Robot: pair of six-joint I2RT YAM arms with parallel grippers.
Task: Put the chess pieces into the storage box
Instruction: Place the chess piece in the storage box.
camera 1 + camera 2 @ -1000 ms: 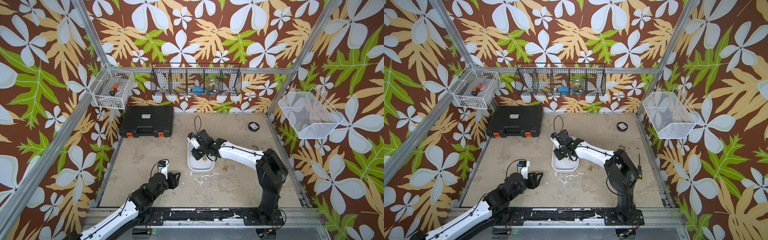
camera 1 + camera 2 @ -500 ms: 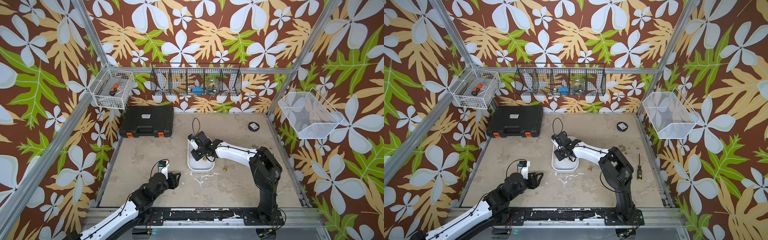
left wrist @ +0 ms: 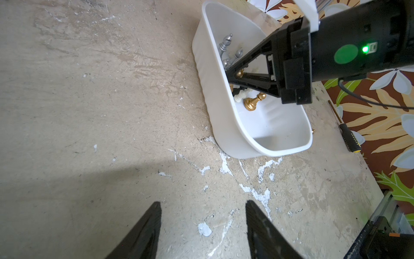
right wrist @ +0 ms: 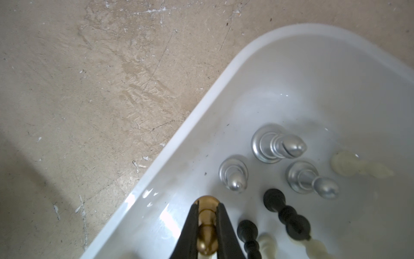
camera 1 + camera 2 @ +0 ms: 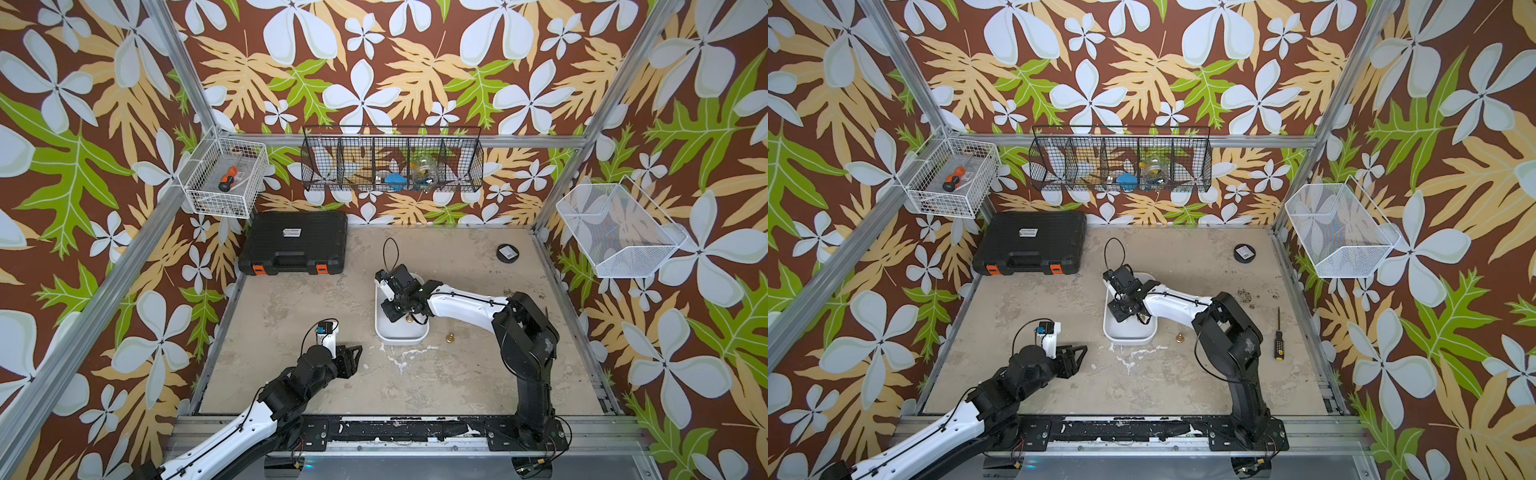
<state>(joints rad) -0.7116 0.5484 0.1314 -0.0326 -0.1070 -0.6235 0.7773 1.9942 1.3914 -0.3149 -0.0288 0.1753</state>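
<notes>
On my feed the right gripper is pinched narrow around a gold chess piece, one black finger on each side of its neck. It is down inside the white storage box, close to one long wall. I cannot tell whether the piece's base touches the box floor. Near it in the box I see three silver pieces standing close together, two black pieces lying down, and cream pieces lying among them. From the left wrist I also make out a gold pawn standing upright on the box floor, just beside the right gripper's fingers. In a top view the box lies near the middle of the table, and a loose gold piece sits on the table just beside the box's near end, on its right, outside it. My left gripper is partly open with nothing between its fingers, over bare table near that same end of the box but apart from it. A screwdriver lies on the table well to the right of the box.
</notes>
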